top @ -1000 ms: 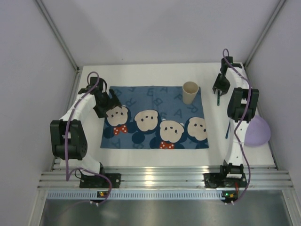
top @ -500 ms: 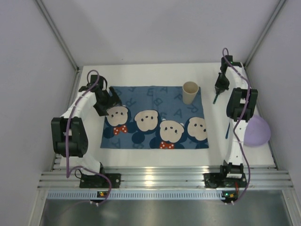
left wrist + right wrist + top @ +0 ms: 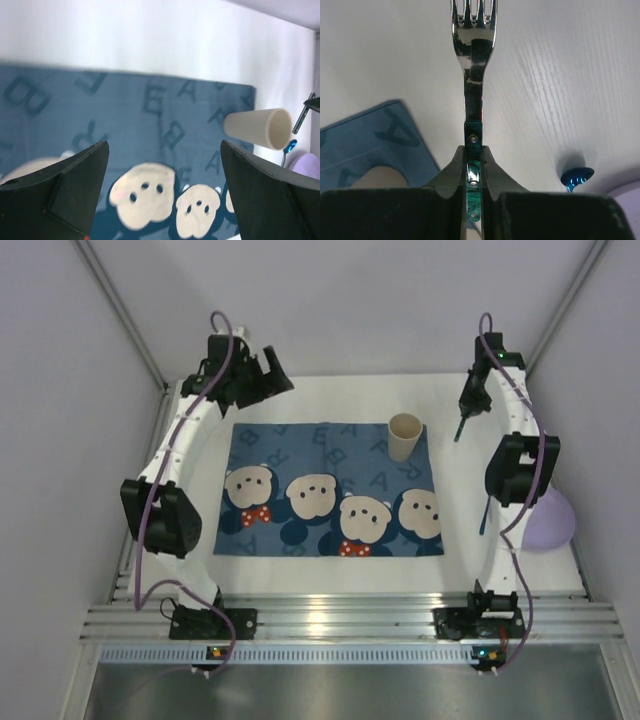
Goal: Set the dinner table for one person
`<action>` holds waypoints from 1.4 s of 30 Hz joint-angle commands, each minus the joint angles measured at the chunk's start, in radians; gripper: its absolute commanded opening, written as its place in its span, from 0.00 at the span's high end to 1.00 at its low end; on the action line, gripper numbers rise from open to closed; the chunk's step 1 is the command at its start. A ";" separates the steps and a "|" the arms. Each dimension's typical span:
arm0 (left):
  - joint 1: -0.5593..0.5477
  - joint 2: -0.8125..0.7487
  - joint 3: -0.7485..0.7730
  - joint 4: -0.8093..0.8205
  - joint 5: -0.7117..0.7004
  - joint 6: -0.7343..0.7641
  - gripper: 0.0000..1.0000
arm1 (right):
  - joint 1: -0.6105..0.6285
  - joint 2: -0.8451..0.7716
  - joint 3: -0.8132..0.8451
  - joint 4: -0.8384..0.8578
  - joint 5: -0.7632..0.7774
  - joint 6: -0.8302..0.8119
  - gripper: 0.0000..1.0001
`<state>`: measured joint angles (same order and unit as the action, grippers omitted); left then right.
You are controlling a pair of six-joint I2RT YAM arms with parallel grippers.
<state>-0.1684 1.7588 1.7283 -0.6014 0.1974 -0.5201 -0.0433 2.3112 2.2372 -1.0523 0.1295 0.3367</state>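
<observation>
The dinner table (image 3: 330, 400) is a white top with a blue bear-print mat (image 3: 330, 490) in its middle. A beige cup (image 3: 405, 436) stands on the mat's far right corner. My right gripper (image 3: 466, 410) is shut on a fork (image 3: 460, 430) by its green handle and holds it above the table, right of the cup. In the right wrist view the fork (image 3: 474, 60) points away from the gripper (image 3: 474, 160), tines up. My left gripper (image 3: 268, 378) hangs open and empty over the far left corner, and its wrist view looks across the mat (image 3: 125, 120) to the cup (image 3: 257, 129).
A blue-handled utensil (image 3: 484, 515) lies on the table right of the mat, beside a lavender plate (image 3: 548, 520) at the right edge. The ribbed aluminium rail (image 3: 340, 615) runs along the near edge. Grey walls close in the left, right and far sides.
My right gripper has shut on the fork and lifted it off the table. My left arm has risen from the mat's left edge to the far left corner, still open.
</observation>
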 commanded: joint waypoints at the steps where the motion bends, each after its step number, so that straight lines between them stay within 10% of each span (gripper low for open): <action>1: -0.118 0.111 0.224 0.019 0.043 0.140 0.02 | 0.074 -0.196 0.042 -0.031 -0.008 0.007 1.00; 13: -0.348 0.081 0.195 0.083 0.126 0.197 0.02 | 0.241 -0.374 0.015 -0.022 -0.284 0.145 1.00; 42: -0.390 -0.147 -0.249 0.463 0.405 0.017 0.34 | 0.477 -0.490 -0.028 0.029 -0.447 0.352 1.00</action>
<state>-0.5518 1.6512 1.5055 -0.2207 0.5804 -0.4900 0.4210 1.8839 2.1731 -1.0790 -0.2680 0.6453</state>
